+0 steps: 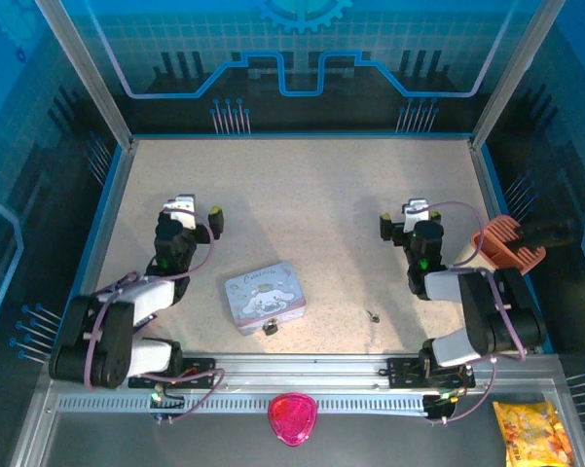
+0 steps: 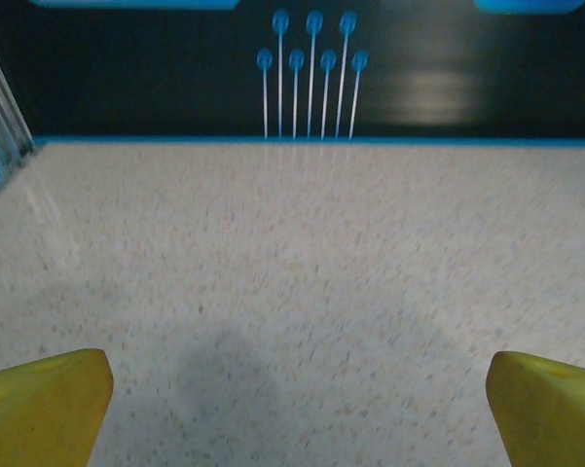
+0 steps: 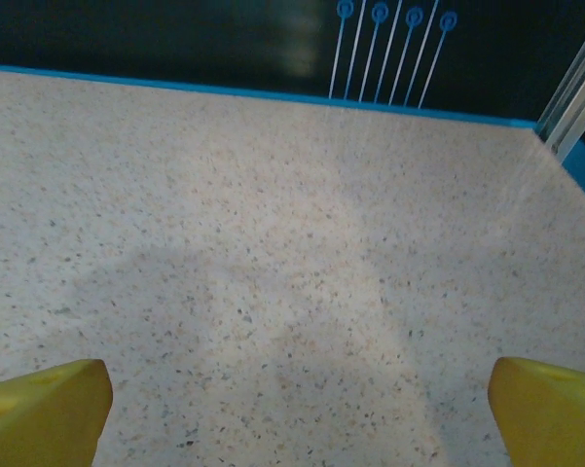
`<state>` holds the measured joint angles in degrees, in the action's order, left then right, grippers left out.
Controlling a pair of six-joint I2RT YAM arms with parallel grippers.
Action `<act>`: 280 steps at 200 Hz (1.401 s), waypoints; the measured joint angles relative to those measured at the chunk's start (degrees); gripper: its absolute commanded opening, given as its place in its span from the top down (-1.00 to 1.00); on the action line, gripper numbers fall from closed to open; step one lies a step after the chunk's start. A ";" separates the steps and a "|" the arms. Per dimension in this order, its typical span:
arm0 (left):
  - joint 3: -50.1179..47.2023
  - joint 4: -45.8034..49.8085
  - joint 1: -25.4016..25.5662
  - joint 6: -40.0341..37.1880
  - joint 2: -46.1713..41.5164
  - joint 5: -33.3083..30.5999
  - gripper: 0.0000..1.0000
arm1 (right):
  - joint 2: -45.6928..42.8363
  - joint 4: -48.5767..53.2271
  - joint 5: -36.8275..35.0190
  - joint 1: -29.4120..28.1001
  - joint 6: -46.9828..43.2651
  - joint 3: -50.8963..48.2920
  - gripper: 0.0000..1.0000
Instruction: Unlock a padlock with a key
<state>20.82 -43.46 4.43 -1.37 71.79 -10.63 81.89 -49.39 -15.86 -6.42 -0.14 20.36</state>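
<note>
We are judging the small size of the parts to be the main hazard. The padlock (image 1: 270, 329) is sitting right at the near edge of the tin (image 1: 264, 296). Fingers coming down on it may be catching the tin instead and shoving both away. To its right, well apart on the table (image 1: 302, 185), the key (image 1: 372, 314) is lying flat and thin. Pads closing on it may be skating it aside or lifting it crooked. The left gripper (image 1: 196, 210) is standing wide open, holding and touching nothing, beyond the tin. The right gripper (image 1: 405, 216) is likewise gaping wide and empty, beyond the key.
</note>
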 measured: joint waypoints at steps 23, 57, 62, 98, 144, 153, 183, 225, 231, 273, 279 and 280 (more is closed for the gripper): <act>3.08 7.69 0.15 3.39 -7.85 0.00 -0.98 | -8.68 6.80 0.79 -0.85 -0.11 0.81 -0.99; 14.99 26.49 0.15 13.57 -15.80 -0.22 -0.99 | -22.95 26.64 4.76 -1.46 4.85 9.38 -0.99; 17.14 29.70 0.15 15.26 -16.44 -0.44 -0.99 | -24.94 29.62 5.46 -1.46 6.21 11.13 -0.99; 27.10 50.03 0.13 26.77 -21.09 -1.27 -0.99 | -36.41 49.18 10.23 -1.11 18.47 21.53 -0.99; 26.45 64.96 -0.46 32.54 -27.23 8.22 -0.99 | -44.61 67.78 18.95 1.09 23.71 21.84 -0.99; 26.91 67.36 0.13 32.35 -26.99 9.73 -0.99 | -45.05 71.67 19.39 0.04 23.63 22.34 -0.99; 27.89 73.46 7.72 31.28 -24.39 9.84 -0.99 | -45.20 82.93 16.33 -9.53 23.28 25.18 -0.98; 27.91 76.26 23.52 31.76 -21.27 6.97 -0.99 | -45.03 95.38 5.81 -26.16 29.03 26.84 -0.88; 27.91 76.83 25.46 32.11 -20.83 6.16 -0.98 | -44.94 97.02 4.26 -28.09 30.75 26.84 -0.85; 27.67 77.94 33.31 34.71 -20.41 2.62 -0.98 | -44.26 101.79 -2.64 -39.17 45.22 21.24 -0.63; 27.50 77.83 34.12 35.19 -20.39 2.03 -0.99 | -43.80 101.88 -3.32 -40.33 47.45 19.76 -0.60; 27.47 77.79 34.21 35.26 -20.39 1.97 -0.99 | -43.74 101.85 -3.34 -40.46 47.78 19.56 -0.59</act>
<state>48.29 34.33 38.63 33.89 51.40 -8.67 38.15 52.47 -19.20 -46.87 47.64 39.92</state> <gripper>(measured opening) 0.992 0.827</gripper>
